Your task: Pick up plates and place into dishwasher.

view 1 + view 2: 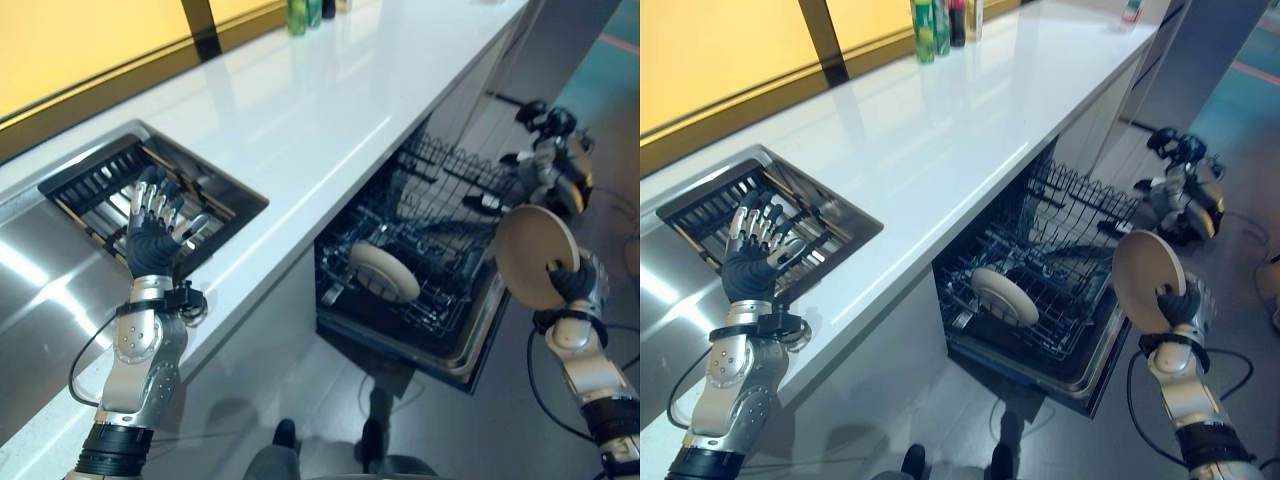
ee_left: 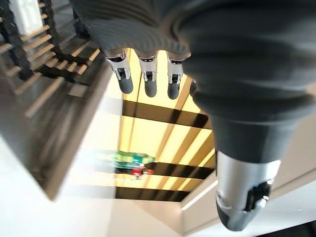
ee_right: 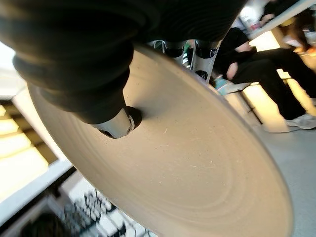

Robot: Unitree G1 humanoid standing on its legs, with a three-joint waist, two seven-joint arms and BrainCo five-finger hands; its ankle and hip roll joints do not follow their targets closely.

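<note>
The right hand (image 1: 572, 283) pinches a beige plate (image 1: 535, 255), held on edge, at about 3 o'clock of the open dishwasher rack (image 1: 425, 260). Its free slots lie probably toward 9 o'clock. The left hand (image 1: 152, 232) hangs open over the sink rack (image 1: 95, 185).

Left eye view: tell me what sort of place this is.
Most likely a kitchen: a long white counter with a sunken sink rack, and beneath it an open dishwasher already holding a plate.
</note>
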